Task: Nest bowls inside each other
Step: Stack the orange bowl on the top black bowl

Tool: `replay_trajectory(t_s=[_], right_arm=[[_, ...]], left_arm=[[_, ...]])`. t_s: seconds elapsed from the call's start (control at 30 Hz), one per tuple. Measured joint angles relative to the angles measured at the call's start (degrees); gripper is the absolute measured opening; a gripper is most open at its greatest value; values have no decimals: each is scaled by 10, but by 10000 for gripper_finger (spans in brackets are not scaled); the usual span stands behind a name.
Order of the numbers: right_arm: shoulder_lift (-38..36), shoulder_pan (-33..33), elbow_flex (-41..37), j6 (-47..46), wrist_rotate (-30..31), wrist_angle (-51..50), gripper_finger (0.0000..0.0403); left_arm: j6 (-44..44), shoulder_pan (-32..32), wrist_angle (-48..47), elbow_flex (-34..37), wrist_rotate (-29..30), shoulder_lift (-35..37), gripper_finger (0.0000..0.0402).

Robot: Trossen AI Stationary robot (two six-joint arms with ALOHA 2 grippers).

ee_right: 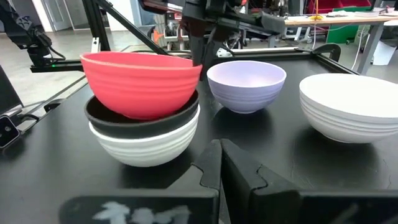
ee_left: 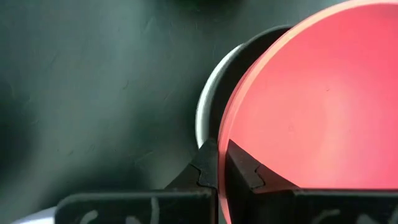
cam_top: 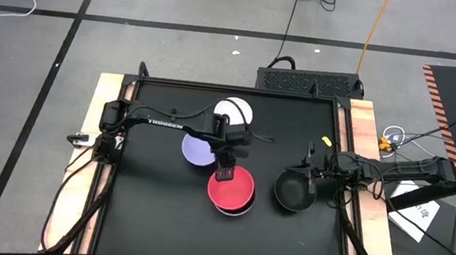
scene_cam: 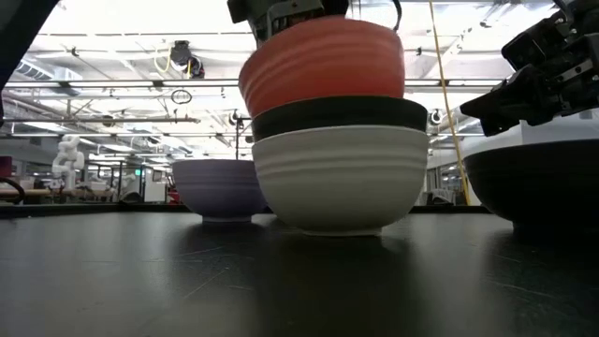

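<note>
While my left gripper (ee_left: 217, 163) pinches the red bowl's (cam_top: 231, 187) rim, the black bowl (scene_cam: 342, 116) beneath is mostly hidden; right gripper (ee_right: 219, 163) is pressed together.

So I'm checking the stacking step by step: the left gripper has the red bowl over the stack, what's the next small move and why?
Probably lower a little, then open. The left gripper is shut on the rim of the red bowl, which sits tilted in the black bowl nested in a white bowl; it looks not fully seated. The right gripper waits, shut, at another black bowl.
</note>
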State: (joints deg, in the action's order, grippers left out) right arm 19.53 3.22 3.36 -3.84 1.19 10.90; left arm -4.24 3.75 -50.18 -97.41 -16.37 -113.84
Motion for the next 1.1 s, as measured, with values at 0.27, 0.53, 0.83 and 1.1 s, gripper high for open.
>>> replay_trajectory(t_s=[0.27,0.53,0.83,1.1], right_arm=[[0,0,0,0,0,0,0],[0,0,0,0,0,0,0],[0,0,0,0,0,0,0],[0,0,0,2,0,0,0]], left_arm=[[-8,-4,-27,0,26,0,5],[-8,-22,-2,0,33,0,5],[-6,-26,18,0,29,-20,5],[-3,-24,28,-1,8,-39,5]])
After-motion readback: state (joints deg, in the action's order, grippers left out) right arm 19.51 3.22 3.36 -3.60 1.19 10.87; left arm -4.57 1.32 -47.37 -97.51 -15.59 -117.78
